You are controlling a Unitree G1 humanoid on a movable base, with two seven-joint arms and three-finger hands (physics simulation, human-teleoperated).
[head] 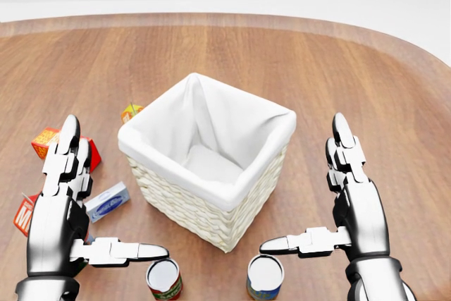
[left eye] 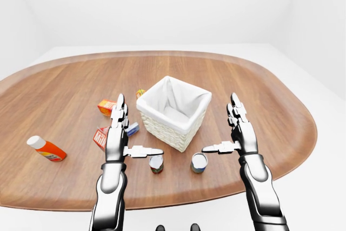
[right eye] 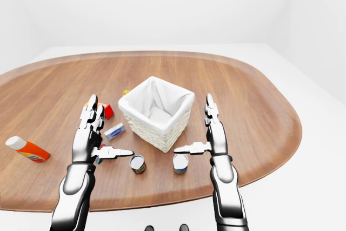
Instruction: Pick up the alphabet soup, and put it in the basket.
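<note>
The blue-and-orange alphabet soup can [head: 264, 278] stands upright on the wooden table, at the bottom of the head view, just below the basket's near corner. The white-lined wicker basket [head: 184, 208] sits mid-table and holds nothing. My right hand [head: 301, 182] is open above the table to the right of the basket, its thumb pointing left just above the can without touching it. My left hand [head: 106, 195] is open to the left of the basket, its thumb above a red-and-green can [head: 163, 280].
A blue-white box [head: 107, 202] lies by my left hand, with a red carton [left eye: 100, 137] and an orange box [left eye: 106, 106] further left. An orange bottle [left eye: 47, 149] lies at far left. The table edge [left eye: 227, 187] runs close below the cans.
</note>
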